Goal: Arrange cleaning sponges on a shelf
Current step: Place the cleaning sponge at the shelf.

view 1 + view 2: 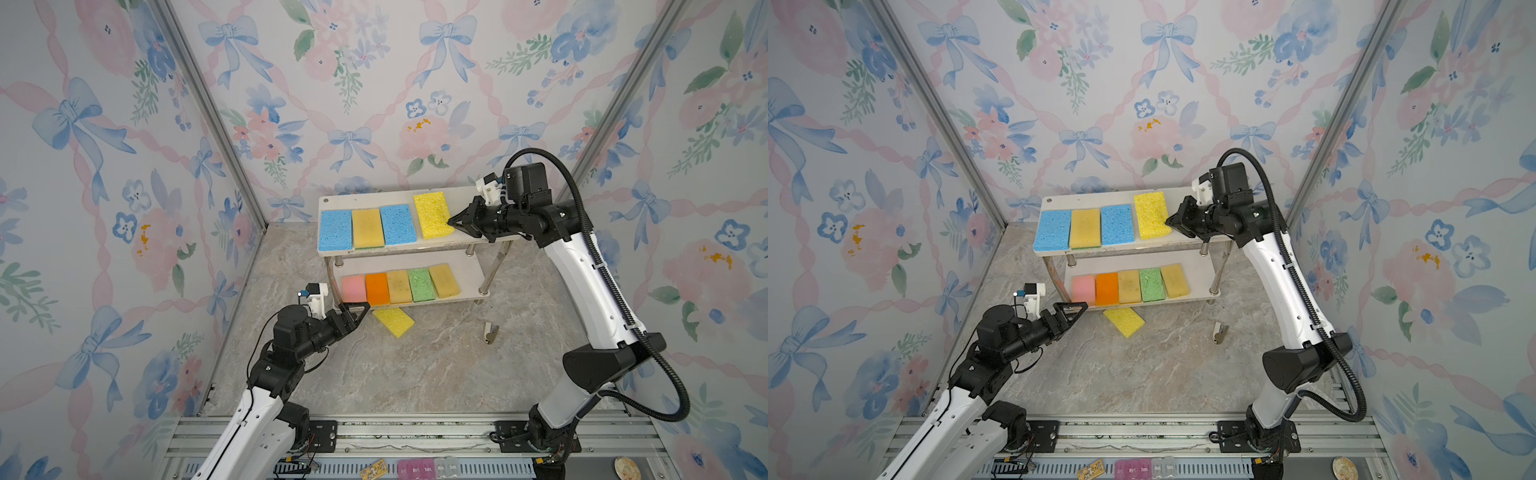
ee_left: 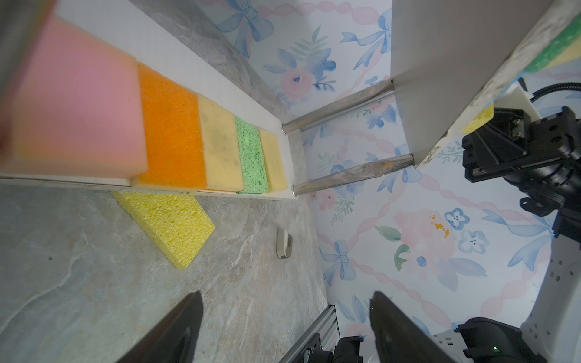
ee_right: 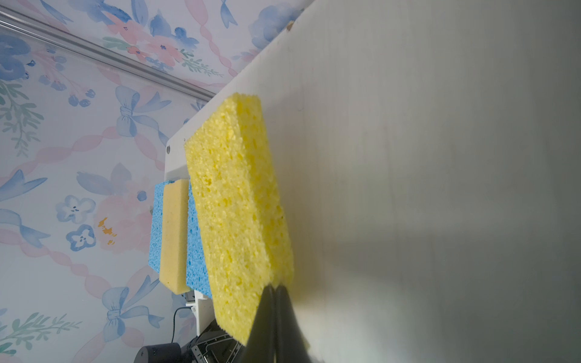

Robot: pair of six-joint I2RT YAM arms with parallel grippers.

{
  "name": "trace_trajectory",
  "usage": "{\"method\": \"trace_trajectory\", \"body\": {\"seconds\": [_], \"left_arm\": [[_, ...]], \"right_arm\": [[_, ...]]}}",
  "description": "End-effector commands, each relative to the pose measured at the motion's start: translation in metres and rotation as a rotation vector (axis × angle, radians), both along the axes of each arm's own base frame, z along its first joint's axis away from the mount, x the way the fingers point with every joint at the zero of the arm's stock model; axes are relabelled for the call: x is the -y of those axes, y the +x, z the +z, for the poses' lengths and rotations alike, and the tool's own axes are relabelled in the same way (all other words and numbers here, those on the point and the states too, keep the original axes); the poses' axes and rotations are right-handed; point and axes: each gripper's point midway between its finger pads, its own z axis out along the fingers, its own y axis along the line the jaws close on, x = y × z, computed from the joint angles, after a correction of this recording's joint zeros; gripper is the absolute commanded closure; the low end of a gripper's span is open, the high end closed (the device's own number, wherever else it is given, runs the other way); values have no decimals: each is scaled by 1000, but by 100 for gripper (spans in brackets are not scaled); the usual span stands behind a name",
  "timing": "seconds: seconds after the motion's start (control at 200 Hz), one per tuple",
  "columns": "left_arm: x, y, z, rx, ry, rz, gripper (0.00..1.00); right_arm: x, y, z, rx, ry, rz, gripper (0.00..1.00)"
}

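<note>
The shelf [image 1: 374,198] carries blue [image 1: 335,230], mustard [image 1: 367,227] and blue [image 1: 398,224] sponges in a row on its upper board. A bright yellow sponge [image 1: 432,214] lies askew beside them. My right gripper [image 1: 449,222] is shut, its tips touching that sponge's near edge [image 3: 251,220] with nothing between the fingers. The lower board [image 1: 471,270] holds pink [image 1: 353,287], orange, mustard, green [image 1: 421,284] and mustard sponges. Another bright yellow sponge [image 1: 394,321] lies on the floor in front. My left gripper [image 1: 357,316] hovers open just left of it, empty.
A small grey clip [image 1: 490,332] lies on the marble floor right of the loose sponge. Floral walls close in on three sides. The shelf's metal legs [image 2: 339,108] stand at its corners. An aluminium rail [image 1: 415,436] runs along the front.
</note>
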Motion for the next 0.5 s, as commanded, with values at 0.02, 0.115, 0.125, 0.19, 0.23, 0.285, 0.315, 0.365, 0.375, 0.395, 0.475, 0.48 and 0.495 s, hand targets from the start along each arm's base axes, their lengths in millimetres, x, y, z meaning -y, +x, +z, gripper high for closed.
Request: {"method": "trace_trajectory", "body": {"seconds": [0.02,0.115,0.125,0.19,0.23,0.285,0.315,0.365,0.375,0.395,0.475,0.48,0.495], "left_arm": [[-1,-3,-5,8,17,-17,15],[-2,-2,-6,6,20,-13,14],[-2,-1,-7,5,20,-13,14],[-2,-1,-8,2,23,-13,14],[-2,-1,-9,-1,25,-13,14],[-2,0,-9,-2,26,-13,14],[-2,0,-10,-4,28,-15,14],[-2,1,-9,-3,30,-15,14],[-2,1,-9,-4,30,-14,14],[-1,1,-10,-5,30,-15,13],[-2,2,-11,-9,31,-14,13],[-2,2,-11,-10,31,-13,13],[-2,2,-12,-11,32,-14,13]], "right_arm": [[-3,5,-3,0,4,-5,100],[-4,5,-3,-1,8,-4,100],[-4,5,-3,-1,8,-4,100],[-4,5,-5,-3,9,-5,100],[-3,5,-6,-4,9,-6,100],[-4,5,-8,-9,11,-5,99],[-4,5,-8,-10,12,-5,96],[-4,6,-9,-11,16,-8,91],[-4,6,-9,-12,16,-8,90],[-4,6,-9,-10,17,-8,88],[-5,6,-9,-9,17,-8,83],[-4,6,-9,-9,16,-8,82],[-4,6,-9,-8,17,-9,81]]}}
